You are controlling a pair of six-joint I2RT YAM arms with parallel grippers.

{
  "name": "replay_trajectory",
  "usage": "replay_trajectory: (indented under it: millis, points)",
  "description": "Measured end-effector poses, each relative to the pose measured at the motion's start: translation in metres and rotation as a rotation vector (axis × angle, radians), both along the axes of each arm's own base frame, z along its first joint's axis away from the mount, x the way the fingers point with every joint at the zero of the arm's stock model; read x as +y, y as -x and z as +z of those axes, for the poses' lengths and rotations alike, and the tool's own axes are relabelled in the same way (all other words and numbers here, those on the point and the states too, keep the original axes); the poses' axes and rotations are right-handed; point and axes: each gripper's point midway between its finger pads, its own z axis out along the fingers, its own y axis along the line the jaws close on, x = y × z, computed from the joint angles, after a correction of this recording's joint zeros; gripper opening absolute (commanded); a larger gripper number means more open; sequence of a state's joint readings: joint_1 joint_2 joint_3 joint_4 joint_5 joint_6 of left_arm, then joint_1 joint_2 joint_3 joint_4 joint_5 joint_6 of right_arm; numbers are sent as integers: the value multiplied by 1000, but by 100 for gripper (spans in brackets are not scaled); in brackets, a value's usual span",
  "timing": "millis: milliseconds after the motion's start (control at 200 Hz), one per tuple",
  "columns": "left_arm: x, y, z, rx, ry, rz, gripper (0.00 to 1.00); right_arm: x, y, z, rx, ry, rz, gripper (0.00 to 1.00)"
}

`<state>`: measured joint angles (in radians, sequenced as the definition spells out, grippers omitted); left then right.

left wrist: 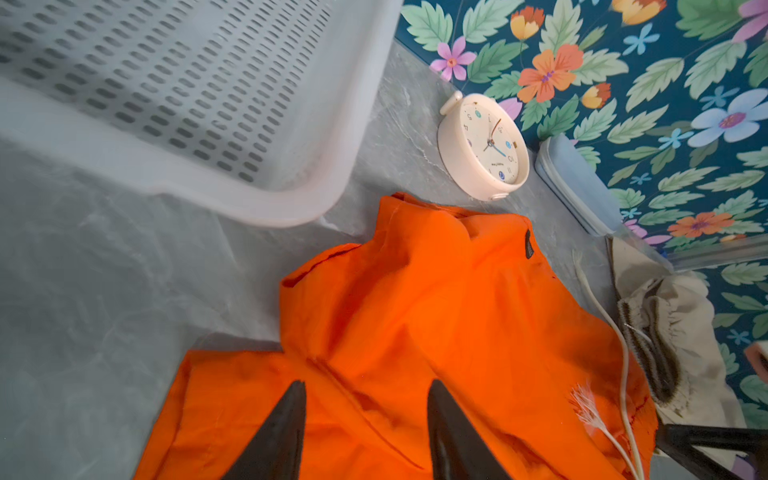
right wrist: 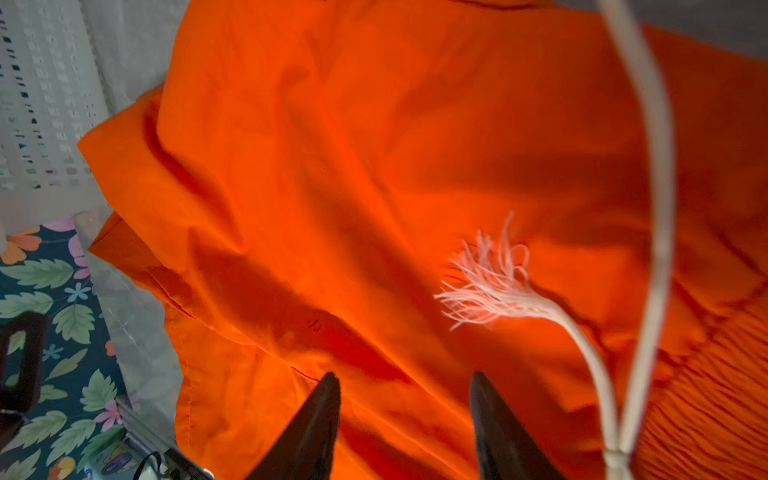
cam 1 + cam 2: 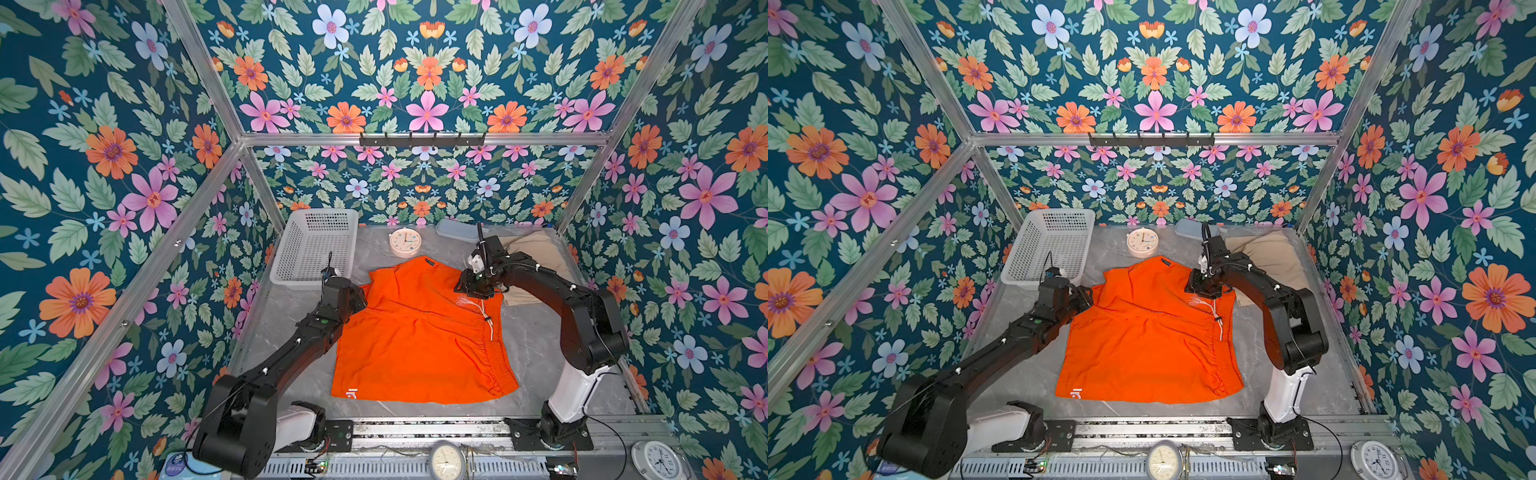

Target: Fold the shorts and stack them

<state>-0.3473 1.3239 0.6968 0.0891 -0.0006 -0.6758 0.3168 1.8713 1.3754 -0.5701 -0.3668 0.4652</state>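
The orange shorts (image 3: 419, 332) lie spread mid-table with the waistband toward 3 o'clock, and the beige shorts (image 3: 536, 253) sit bunched at their 2 o'clock. The left gripper (image 1: 365, 399) at the 10 o'clock edge and the right gripper (image 2: 403, 386) at 1 o'clock both hover with fingers apart, gripping nothing. The basket (image 3: 291, 280) stands at 11 o'clock and the clock (image 3: 405, 242) at 12.

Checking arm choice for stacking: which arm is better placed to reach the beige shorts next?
Right, likely. The beige shorts lie at the back right, close by the right gripper, which hangs open over the orange shorts. The left gripper, also open, sits across the orange shorts near the basket.
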Motion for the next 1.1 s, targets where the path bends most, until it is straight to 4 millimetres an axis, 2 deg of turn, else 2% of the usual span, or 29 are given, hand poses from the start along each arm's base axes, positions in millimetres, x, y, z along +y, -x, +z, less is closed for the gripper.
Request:
replay_trajectory:
  millis: [70, 185, 360, 490, 595, 795, 955, 1100]
  points:
    - [-12, -16, -6, 21, -3, -39, 40, 3, -7, -11, 11, -2, 0, 51]
    - [-25, -38, -25, 70, -19, -75, 36, 6, -20, -26, 30, 1, -4, 51]
    - [-30, -44, -59, 147, -48, -96, 32, -2, -32, -52, 67, 26, -32, 51]
    - [-23, -33, -86, 209, -77, -84, 29, -17, -38, -55, 61, 12, -80, 51]
    - [-16, -20, -103, 243, -94, -72, 28, -23, -32, -56, 44, 11, -89, 51]
    - [-7, -4, -109, 199, -69, -38, 28, -35, -9, -56, 39, 40, -103, 51]
    - [4, 32, -106, 196, -7, -5, 37, -47, 16, -53, 71, 86, -116, 51]
    - [8, 64, -95, 228, 37, -3, 44, -47, 18, -32, 46, 93, -108, 53]
